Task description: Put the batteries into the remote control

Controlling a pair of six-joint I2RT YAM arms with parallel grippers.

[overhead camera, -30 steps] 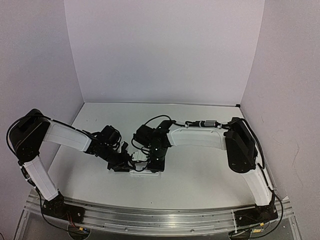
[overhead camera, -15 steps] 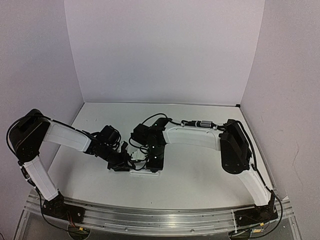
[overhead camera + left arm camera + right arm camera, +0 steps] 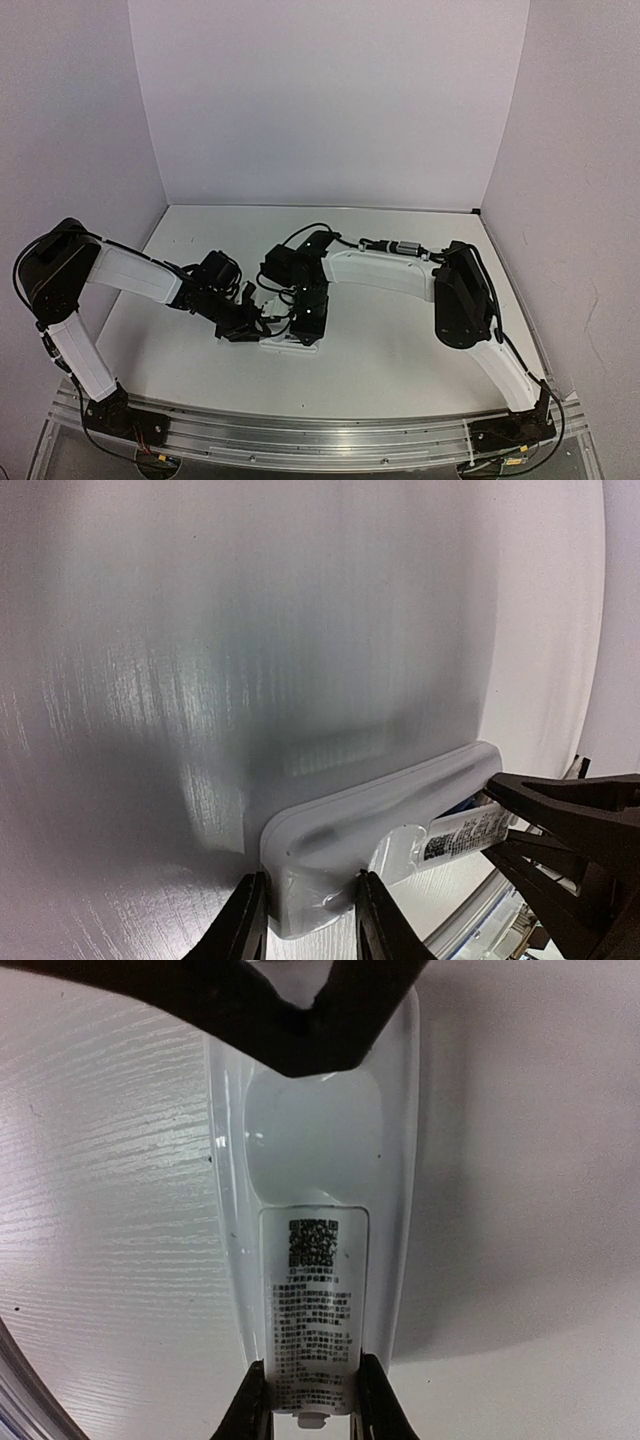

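Note:
The white remote control (image 3: 320,1130) lies back up on the table and also shows in the left wrist view (image 3: 400,800) and from above (image 3: 281,346). My left gripper (image 3: 310,920) is part open around one end of it. My right gripper (image 3: 310,1400) is shut on the small cover piece (image 3: 312,1300), which carries a printed code label and lies along the remote's back over the battery bay. The cover also shows in the left wrist view (image 3: 465,835). The batteries are hidden, apart from a thin blue sliver (image 3: 458,806) beside the cover. The two grippers face each other along the remote.
The white table (image 3: 400,340) is enclosed by pale walls at the back and both sides. A metal rail (image 3: 300,435) runs along the near edge. Both arms meet at the table's left-centre (image 3: 275,325).
My right gripper has turned a little in place. The left arm has stayed put.

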